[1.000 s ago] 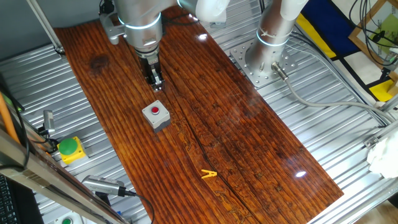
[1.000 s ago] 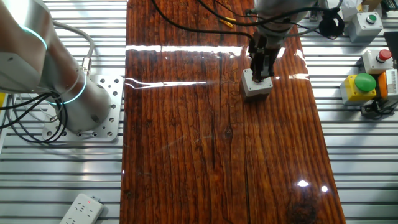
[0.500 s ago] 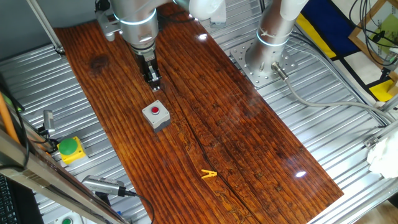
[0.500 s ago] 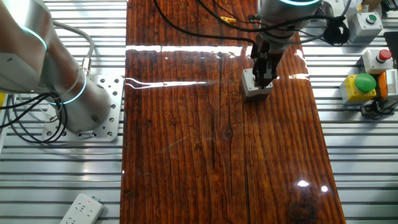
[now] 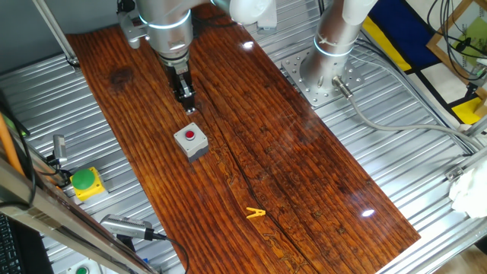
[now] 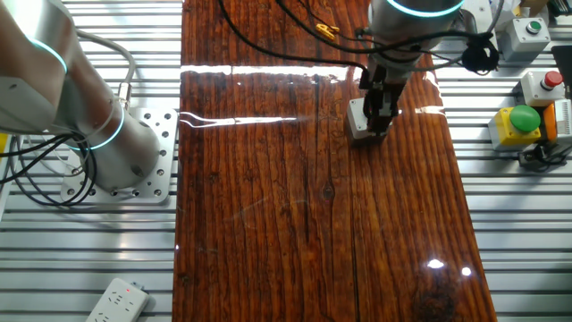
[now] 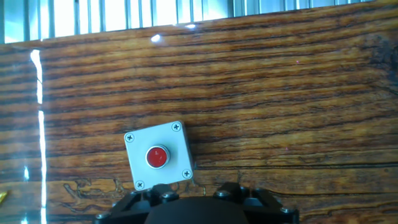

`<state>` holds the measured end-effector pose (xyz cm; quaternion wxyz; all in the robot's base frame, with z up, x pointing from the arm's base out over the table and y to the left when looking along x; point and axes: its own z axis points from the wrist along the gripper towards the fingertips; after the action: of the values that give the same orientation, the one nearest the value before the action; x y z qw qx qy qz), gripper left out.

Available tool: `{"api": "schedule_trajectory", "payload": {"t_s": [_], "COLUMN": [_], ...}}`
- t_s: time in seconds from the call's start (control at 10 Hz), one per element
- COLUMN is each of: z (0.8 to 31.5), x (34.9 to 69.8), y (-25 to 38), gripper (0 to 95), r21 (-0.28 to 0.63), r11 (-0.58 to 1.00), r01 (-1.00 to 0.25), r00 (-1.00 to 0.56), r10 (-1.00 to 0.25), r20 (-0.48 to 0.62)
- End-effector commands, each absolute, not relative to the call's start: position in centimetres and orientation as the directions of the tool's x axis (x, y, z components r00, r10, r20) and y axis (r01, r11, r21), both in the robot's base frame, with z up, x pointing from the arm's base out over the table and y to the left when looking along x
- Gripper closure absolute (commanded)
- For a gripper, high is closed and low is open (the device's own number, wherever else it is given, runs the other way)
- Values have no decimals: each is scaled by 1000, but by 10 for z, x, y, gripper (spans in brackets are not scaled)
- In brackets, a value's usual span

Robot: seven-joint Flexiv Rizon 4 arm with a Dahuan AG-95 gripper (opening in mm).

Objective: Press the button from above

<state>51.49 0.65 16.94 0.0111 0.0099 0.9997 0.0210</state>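
Note:
The button [image 5: 190,136] is a small round red push-button in a grey square box [image 5: 192,146] on the wooden board. In the hand view the button [image 7: 157,156] sits left of centre, its box [image 7: 174,140] just ahead of the hand. My gripper [image 5: 185,97] hangs above the board, a little behind the box and clear of it. Its fingertips show as one dark column with no gap. In the other fixed view the gripper [image 6: 378,116] covers most of the box [image 6: 356,125], and the button is hidden.
A green button on a yellow box [image 5: 85,181] lies off the board's left edge, but off the right edge in the other fixed view [image 6: 516,121]. A yellow clip [image 5: 255,214] lies on the board near the front. A second arm's base [image 5: 327,72] stands at the right.
My gripper has kept its height and hardly moved near the button box. The box has not moved.

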Motion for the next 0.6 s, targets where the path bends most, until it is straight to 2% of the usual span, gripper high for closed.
{"api": "schedule_trajectory", "payload": {"t_s": [0.1, 0.6], "z": [166, 158], "x": [515, 519], "y": [5, 4], "gripper": [190, 190], "r21": [44, 43], "r11": [999, 999], "r01": [15, -2], "r00": [-1000, -1000], "r10": [16, -1], "r20": [-22, -23]}}
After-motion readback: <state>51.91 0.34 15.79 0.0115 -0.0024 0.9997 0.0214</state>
